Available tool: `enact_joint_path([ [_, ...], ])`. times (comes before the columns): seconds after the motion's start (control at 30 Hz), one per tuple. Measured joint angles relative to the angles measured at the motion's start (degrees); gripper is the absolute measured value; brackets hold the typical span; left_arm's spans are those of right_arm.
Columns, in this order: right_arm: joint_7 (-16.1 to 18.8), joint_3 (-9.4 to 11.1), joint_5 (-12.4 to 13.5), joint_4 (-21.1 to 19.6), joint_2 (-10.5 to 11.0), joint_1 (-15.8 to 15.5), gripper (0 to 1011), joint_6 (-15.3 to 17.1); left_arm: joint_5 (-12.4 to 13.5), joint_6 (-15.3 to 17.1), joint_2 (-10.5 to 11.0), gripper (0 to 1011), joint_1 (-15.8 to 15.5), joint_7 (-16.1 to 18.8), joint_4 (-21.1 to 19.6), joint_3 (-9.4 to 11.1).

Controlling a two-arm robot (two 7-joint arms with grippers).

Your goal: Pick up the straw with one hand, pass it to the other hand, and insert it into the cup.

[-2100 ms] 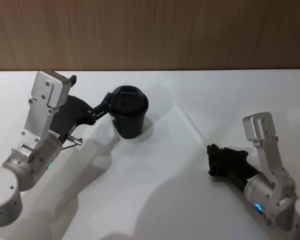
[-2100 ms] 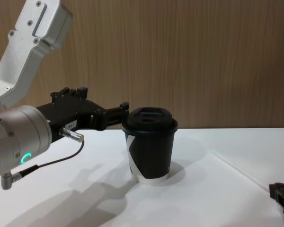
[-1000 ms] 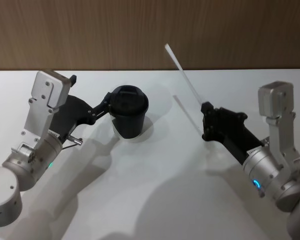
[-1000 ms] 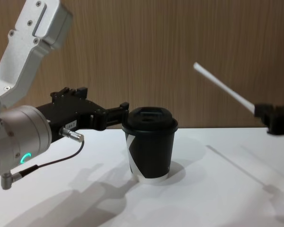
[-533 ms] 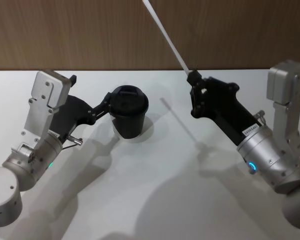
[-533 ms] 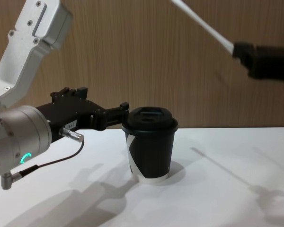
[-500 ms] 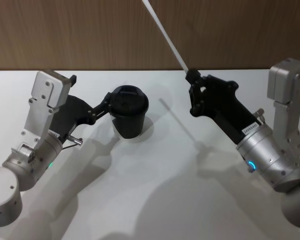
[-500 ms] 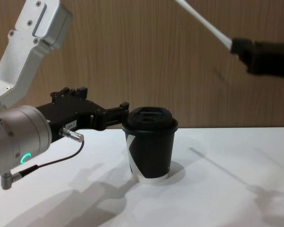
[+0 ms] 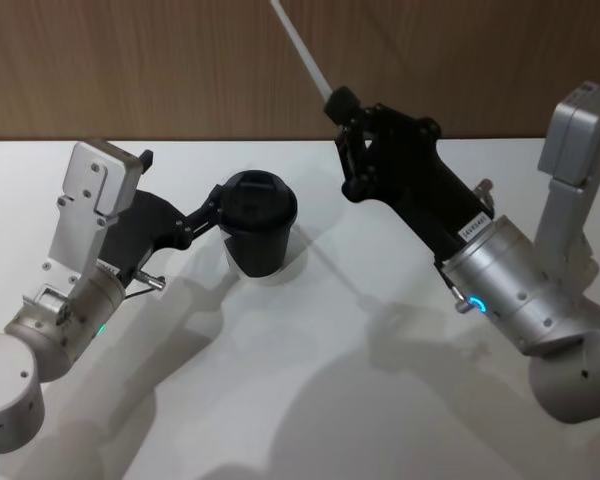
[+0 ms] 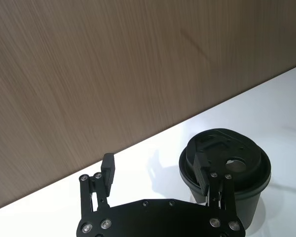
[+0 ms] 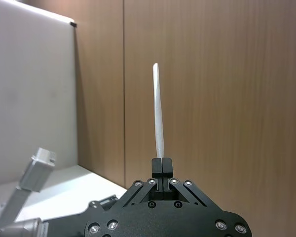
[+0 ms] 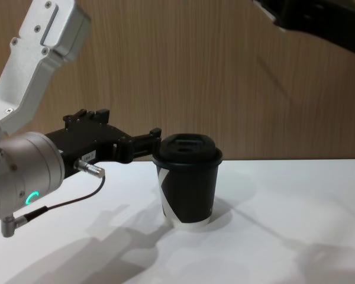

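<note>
The black cup [image 9: 260, 225] with its domed lid stands upright on the white table [image 9: 310, 400], left of centre. My left gripper [image 9: 180, 180] is open beside it. One fingertip [image 10: 202, 168] rests against the cup [image 10: 227, 163] at lid height, and nothing lies between the fingers. My right gripper [image 9: 340, 100] hangs in the air up and to the right of the cup, shut on the lower end of the white straw [image 9: 300, 45]. The straw [image 11: 159, 113] sticks straight out from the shut fingertips. In the chest view the right gripper [image 12: 319, 18] is high at the top right, above the cup [image 12: 188, 183].
A wood-panelled wall [image 9: 130, 70] runs along the table's far edge, close behind the cup. My left arm's silver wrist [image 12: 23, 171] fills the near left. The right arm's silver body [image 9: 520, 290] hangs over the right side of the table.
The straw lay on the table at the right; my right gripper has closed on it, lifted it high and carried it left toward the cup. The left arm has not moved.
</note>
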Motion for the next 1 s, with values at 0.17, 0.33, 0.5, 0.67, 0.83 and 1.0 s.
enact_joint_path([
  [0.17, 0.9, -1.1, 1.2, 0.7, -0.7, 1.1, 4, -0.6, 0.0, 0.0, 0.0, 1000, 0.0, 0.0, 0.0, 0.0],
  [0.33, 1.3, -2.2, 1.6, 1.7, -1.2, 1.9, 4, -1.4, 0.0, 0.0, 0.0, 1000, 0.0, 0.0, 0.0, 0.0],
  [0.5, 1.5, -3.0, 1.7, 2.6, -1.4, 2.2, 4, -1.9, 0.0, 0.0, 0.0, 1000, 0.0, 0.0, 0.0, 0.0],
  [0.67, 1.6, -3.9, 1.8, 3.6, -1.7, 2.6, 4, -2.3, 0.0, 0.0, 0.0, 1000, 0.0, 0.0, 0.0, 0.0],
  [0.83, 1.6, -4.4, 1.9, 4.1, -1.9, 2.8, 4, -2.4, 0.0, 0.0, 0.0, 1000, 0.0, 0.0, 0.0, 0.0],
  [1.0, 1.7, -4.8, 1.9, 4.6, -2.0, 3.0, 4, -2.6, -0.7, -0.1, 0.0, 1000, 0.1, -0.7, -0.2, -0.4],
])
